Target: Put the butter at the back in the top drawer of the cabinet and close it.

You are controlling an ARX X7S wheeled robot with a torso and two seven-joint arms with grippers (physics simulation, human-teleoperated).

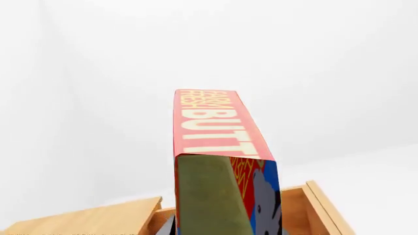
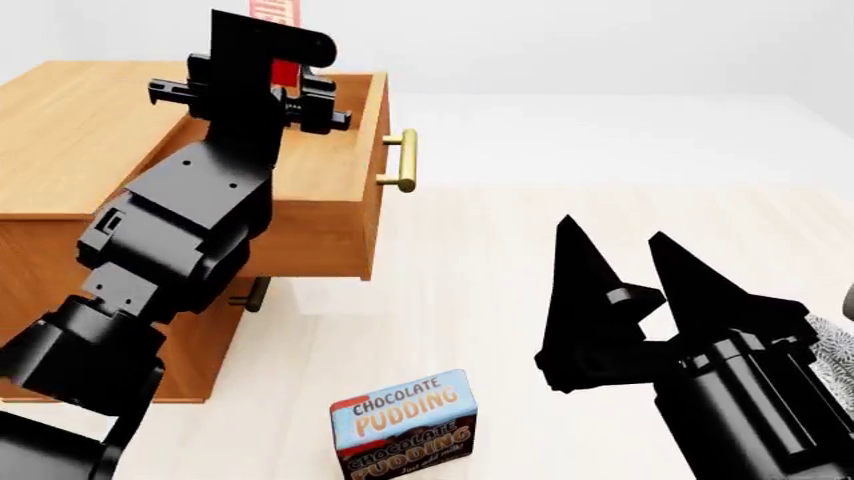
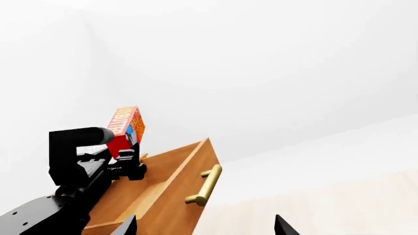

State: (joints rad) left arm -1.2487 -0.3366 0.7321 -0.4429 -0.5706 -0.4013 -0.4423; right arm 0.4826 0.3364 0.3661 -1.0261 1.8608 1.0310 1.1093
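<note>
Head view: left claw [image 2: 274, 75] grips butter [image 2: 275, 10]; right claw [image 2: 638, 262] spread over pale floor [image 2: 507, 300].

Red butter [image 3: 125, 128] carton held upright above the cabinet's [image 2: 67, 130] pulled-out top drawer [image 2: 327, 190].

Butter [image 2: 274, 12]: upper part cut off by head view's top edge. Pudding box [image 2: 403, 427]: base cropped. Top drawer [image 2: 350, 170] interior: partly hidden behind left tool [image 2: 267, 85]. Lower drawers: mostly hidden.

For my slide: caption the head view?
Left gripper holds butter over the open top drawer; right gripper idle.
</note>
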